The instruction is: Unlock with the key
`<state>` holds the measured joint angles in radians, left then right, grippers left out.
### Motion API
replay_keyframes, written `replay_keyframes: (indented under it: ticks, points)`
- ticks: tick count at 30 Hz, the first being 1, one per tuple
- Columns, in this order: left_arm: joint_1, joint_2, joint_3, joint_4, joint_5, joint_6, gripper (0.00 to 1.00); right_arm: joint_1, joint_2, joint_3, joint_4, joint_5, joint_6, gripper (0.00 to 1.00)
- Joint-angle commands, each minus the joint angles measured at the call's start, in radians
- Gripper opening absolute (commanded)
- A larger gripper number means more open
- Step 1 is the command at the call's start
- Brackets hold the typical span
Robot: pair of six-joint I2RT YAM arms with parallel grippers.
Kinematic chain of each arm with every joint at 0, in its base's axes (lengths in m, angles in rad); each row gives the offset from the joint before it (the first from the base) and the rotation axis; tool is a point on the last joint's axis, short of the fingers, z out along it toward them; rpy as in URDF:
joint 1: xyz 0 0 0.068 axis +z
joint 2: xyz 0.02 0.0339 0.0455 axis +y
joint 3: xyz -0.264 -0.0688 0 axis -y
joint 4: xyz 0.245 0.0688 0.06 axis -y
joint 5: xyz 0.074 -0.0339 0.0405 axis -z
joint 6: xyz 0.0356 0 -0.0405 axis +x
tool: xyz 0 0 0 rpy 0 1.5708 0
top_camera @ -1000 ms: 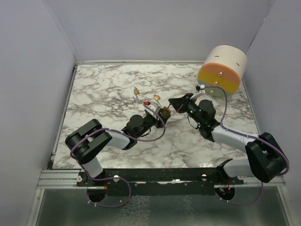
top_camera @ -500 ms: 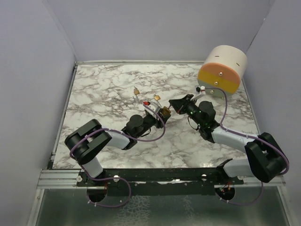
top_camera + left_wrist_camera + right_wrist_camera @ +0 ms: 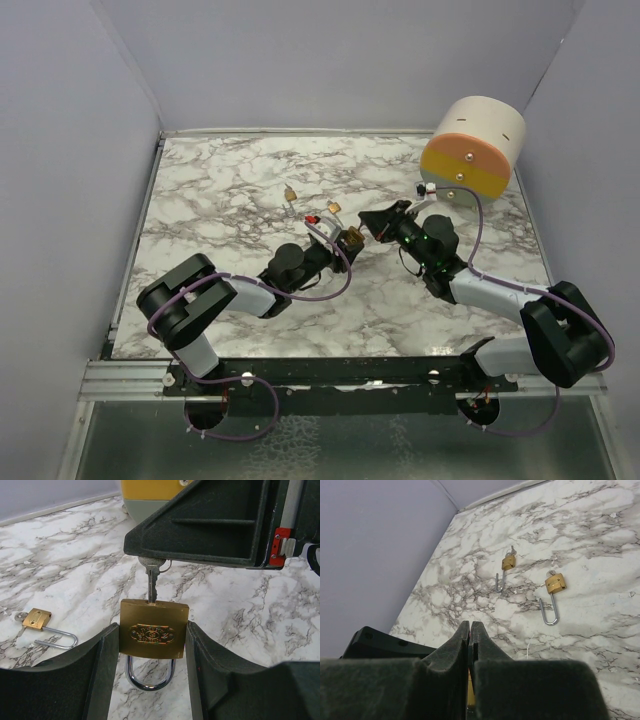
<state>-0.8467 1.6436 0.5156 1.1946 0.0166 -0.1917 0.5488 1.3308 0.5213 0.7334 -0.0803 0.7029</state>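
Note:
My left gripper (image 3: 152, 647) is shut on a brass padlock (image 3: 154, 628), gripping its body from both sides, with the steel shackle (image 3: 149, 676) pointing back toward the wrist and both legs in the body. A silver key (image 3: 151, 584) stands with its blade in the padlock's far end. My right gripper (image 3: 470, 626) is shut on the key's head, and its black fingers (image 3: 200, 525) fill the upper part of the left wrist view. In the top view the two grippers meet at mid-table, the left gripper (image 3: 345, 238) and the right gripper (image 3: 368, 222). The key is hidden in the right wrist view.
Two other small brass padlocks with open shackles lie on the marble behind, one padlock (image 3: 289, 194) and another padlock (image 3: 333, 208); they also show in the right wrist view as one padlock (image 3: 508, 562) and a second padlock (image 3: 554, 583). A cream and orange cylinder (image 3: 472, 150) stands at the far right.
The right gripper has stayed in place with the key. The left gripper and padlock have stayed in place.

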Motion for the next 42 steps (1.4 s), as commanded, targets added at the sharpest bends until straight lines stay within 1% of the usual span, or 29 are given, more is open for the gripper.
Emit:
replay_keyframes:
  ticks: [1, 8, 21, 30, 42]
  points:
    - [-0.004, -0.043, 0.035, 0.088, 0.029, 0.0, 0.0, 0.008, 0.009, -0.004, 0.023, 0.01, -0.005, 0.01]
    - [-0.005, -0.062, 0.04, 0.082, 0.0, 0.004, 0.0, 0.009, 0.011, -0.006, 0.022, 0.004, -0.005, 0.01]
    - [-0.004, -0.063, 0.106, 0.006, -0.04, 0.002, 0.0, 0.012, 0.011, -0.006, 0.017, -0.006, -0.002, 0.01]
    - [-0.004, -0.073, 0.115, 0.007, -0.091, 0.005, 0.0, 0.014, 0.007, -0.006, -0.01, 0.002, 0.012, 0.01]
    - [-0.004, -0.089, 0.134, 0.014, -0.059, 0.056, 0.0, 0.014, 0.043, 0.03, -0.053, -0.078, 0.011, 0.01]
